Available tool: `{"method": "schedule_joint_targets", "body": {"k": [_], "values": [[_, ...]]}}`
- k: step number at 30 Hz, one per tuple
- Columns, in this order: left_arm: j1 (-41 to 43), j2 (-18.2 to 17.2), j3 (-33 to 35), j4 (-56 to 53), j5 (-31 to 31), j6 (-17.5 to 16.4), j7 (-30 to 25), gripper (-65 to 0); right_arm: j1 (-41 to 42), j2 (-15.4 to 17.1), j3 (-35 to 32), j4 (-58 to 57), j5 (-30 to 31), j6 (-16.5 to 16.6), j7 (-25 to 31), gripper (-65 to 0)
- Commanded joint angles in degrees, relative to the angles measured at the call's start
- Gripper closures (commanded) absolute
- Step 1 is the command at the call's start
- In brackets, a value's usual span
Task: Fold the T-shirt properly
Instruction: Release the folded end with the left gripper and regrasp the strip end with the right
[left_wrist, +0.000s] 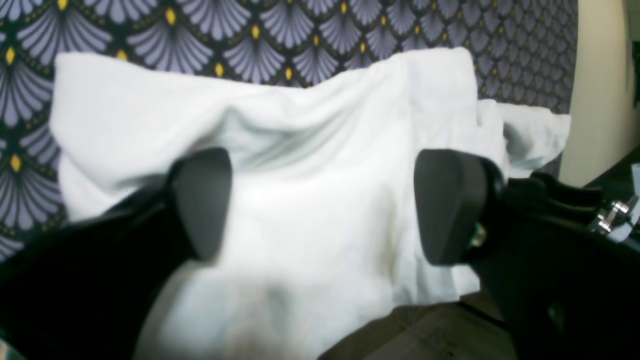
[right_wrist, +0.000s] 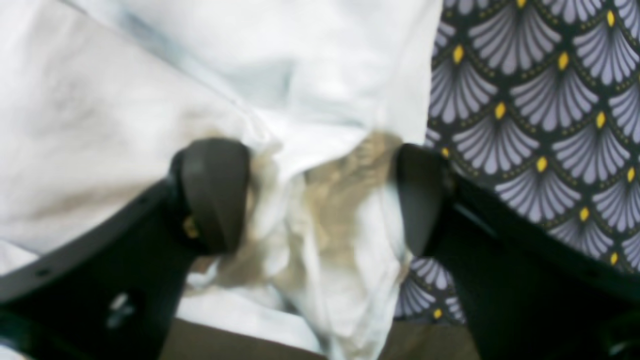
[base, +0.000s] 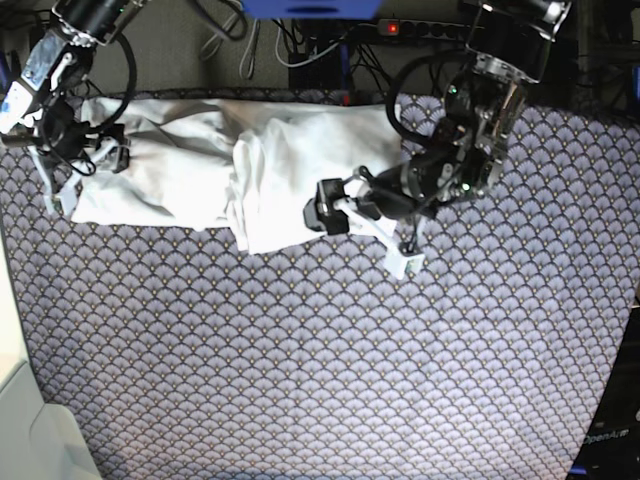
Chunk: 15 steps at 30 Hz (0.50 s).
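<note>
- Both black grippers stand with fingers spread wide, clamped on nothing: left gripper (left_wrist: 322, 205) over the plain white soft cloth T-shirt (base: 215, 170), right gripper (right_wrist: 320, 195) straddling a bunched edge.
- White wrinkled cloth fills the gap between each pair of fingers; purple-grey scallop-patterned tablecloth (base: 330, 350) lies beyond.
- Only the base view shows the T-shirt stretched long between both grippers.
- Right wrist view alone shows brownish shading on the bunched edge.

Base overhead, looking down; wrist views close, forward past grippers; all share T-shirt (base: 230, 180)
</note>
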Motion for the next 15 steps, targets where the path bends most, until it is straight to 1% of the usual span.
{"method": "schedule_joint_targets", "body": {"k": [1, 5, 10, 15], "values": [[-0.8, 0.1, -0.2, 0.8, -0.8, -0.4, -0.6, -54.8, -0.1, -0.5, -0.6, 0.0, 0.7, 0.6, -1.9, -39.2], [-0.8, 0.1, -0.2, 0.8, -0.8, -0.4, -0.6, -54.8, 0.0, -0.6, -0.6, 0.0, 0.7, 0.6, -1.9, -24.5], [-0.8, 0.1, -0.2, 0.8, -0.8, -0.4, -0.6, -54.8, 0.0, -0.6, -0.7, 0.0, 0.7, 0.6, -2.1, -0.2], [-0.9, 0.1, -0.3, 1.3, -0.8, -0.4, -0.6, -54.8, -0.1, -0.2, -2.4, 0.6, 0.7, 0.6, -2.1, 0.0]]}}
